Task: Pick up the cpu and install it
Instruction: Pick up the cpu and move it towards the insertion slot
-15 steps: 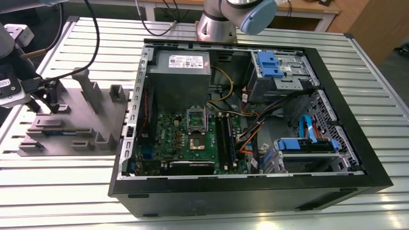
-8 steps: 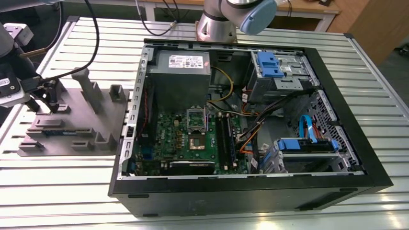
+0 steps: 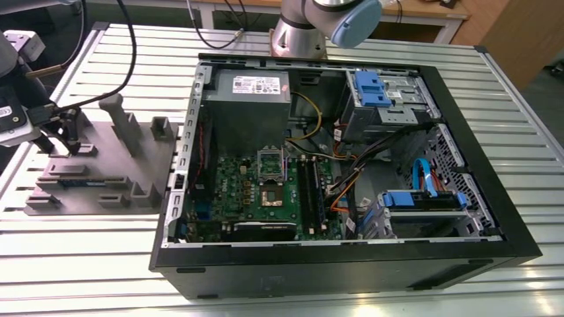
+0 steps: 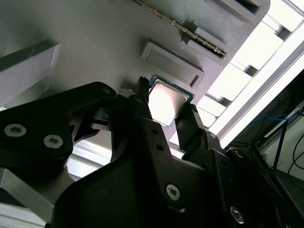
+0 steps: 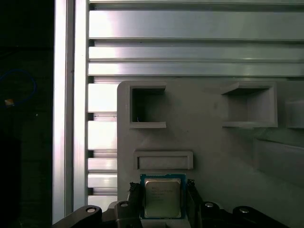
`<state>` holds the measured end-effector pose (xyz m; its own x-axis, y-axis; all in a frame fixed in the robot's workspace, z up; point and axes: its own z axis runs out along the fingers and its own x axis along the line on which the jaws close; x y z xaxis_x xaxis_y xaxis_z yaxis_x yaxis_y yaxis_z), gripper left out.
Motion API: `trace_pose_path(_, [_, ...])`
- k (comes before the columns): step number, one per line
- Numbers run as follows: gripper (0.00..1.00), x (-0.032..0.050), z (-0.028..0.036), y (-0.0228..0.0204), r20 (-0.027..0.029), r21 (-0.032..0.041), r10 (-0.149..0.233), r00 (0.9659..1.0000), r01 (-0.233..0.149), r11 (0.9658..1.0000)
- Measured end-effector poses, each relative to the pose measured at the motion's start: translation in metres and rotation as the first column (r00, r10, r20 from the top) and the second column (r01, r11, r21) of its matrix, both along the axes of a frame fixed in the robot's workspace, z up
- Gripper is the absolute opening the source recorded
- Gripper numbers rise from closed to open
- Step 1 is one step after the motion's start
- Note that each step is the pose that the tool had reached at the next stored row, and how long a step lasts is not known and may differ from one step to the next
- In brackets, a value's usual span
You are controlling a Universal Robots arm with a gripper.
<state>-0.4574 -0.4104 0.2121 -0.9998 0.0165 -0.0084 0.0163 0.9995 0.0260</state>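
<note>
In both wrist views the cpu (image 5: 162, 198) (image 4: 165, 103) is a small square chip with a shiny silver top and a thin blue-green rim. It lies at the edge of a grey holder block (image 5: 209, 142) (image 4: 95, 38). My gripper (image 5: 162, 205) (image 4: 164, 111) has one black finger against each side of the chip and is shut on it. I cannot tell whether the chip is off the block. In the exterior view the gripper (image 3: 63, 146) is low over the grey holder block (image 3: 105, 165) at the exterior view's left. The motherboard socket (image 3: 271, 195) lies open inside the computer case (image 3: 352, 264).
The holder block carries raised posts (image 3: 119, 115) and square pockets (image 5: 147, 107). The open case holds a grey power supply (image 3: 251, 99), blue drive brackets (image 3: 379, 89) and loose cables (image 3: 352, 172). The arm's base (image 3: 300, 33) stands behind the case. A slatted metal table (image 3: 88, 264) lies under everything.
</note>
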Motion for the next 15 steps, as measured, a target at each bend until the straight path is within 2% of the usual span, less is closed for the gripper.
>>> trace_pose_path(15, [0.47, 0.0000, 0.0069, 0.0000, 0.0001, 0.0001, 0.000, 1.0000, 0.000, 1.0000])
